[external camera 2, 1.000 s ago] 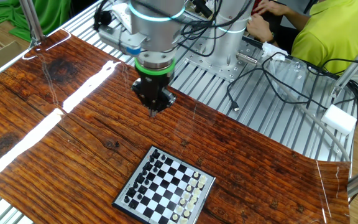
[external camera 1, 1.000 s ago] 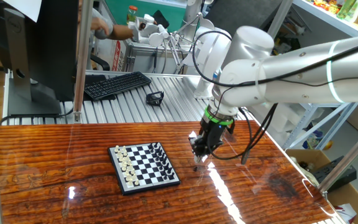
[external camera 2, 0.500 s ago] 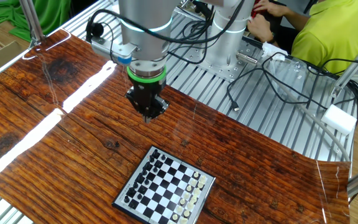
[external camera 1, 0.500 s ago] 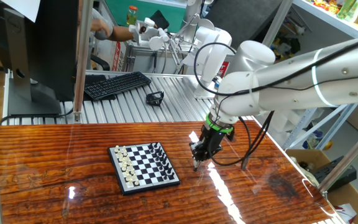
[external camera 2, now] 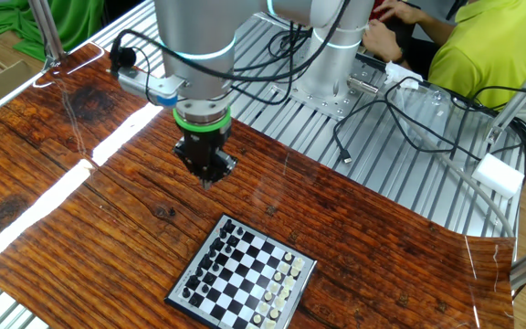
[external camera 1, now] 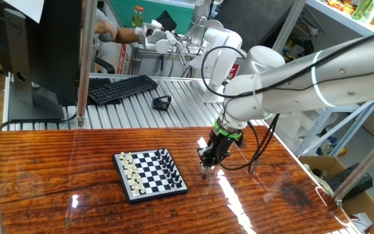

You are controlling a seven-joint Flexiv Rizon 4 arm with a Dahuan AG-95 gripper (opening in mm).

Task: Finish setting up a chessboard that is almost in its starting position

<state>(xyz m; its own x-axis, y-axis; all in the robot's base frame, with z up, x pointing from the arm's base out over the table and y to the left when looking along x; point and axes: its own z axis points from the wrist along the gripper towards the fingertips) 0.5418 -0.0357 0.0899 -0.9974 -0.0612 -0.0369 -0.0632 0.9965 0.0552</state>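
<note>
- One fixed view shows a reddish wooden table (external camera 1: 57, 195) with the chessboard (external camera 1: 150, 175) lying flat near its middle; the board is small, checkered black and white, with a dark frame; tiny white pieces line the edge toward the left of this view, and black pieces line the opposite edge
- A white robot arm (external camera 1: 291, 75) reaches in from the right; its gripper (external camera 1: 205, 170) points straight down, just beside the board's black-piece edge, over bare wood and apart from the board
- From the other fixed view, the gripper (external camera 2: 206, 181) hangs above the table, well back from the chessboard (external camera 2: 244, 277); the fingertips look drawn close together in a narrow point; whether anything tiny sits between them cannot be told
- Judging progress: both rows of pieces appear mostly filled along their edges, so the board looks close to its starting layout; the pieces are too small to tell which one is out of place or missing
- A stray black piece is visible on the wood beside the board, near the gripper
- What seems left: picking up the stray piece, bringing the gripper over the board, then seating or shifting the last piece onto its square
- Behind the table sit a black keyboard (external camera 1: 122, 88) on a metal bench and a person in a yellow shirt (external camera 2: 478, 46); neither belongs to the task
</note>
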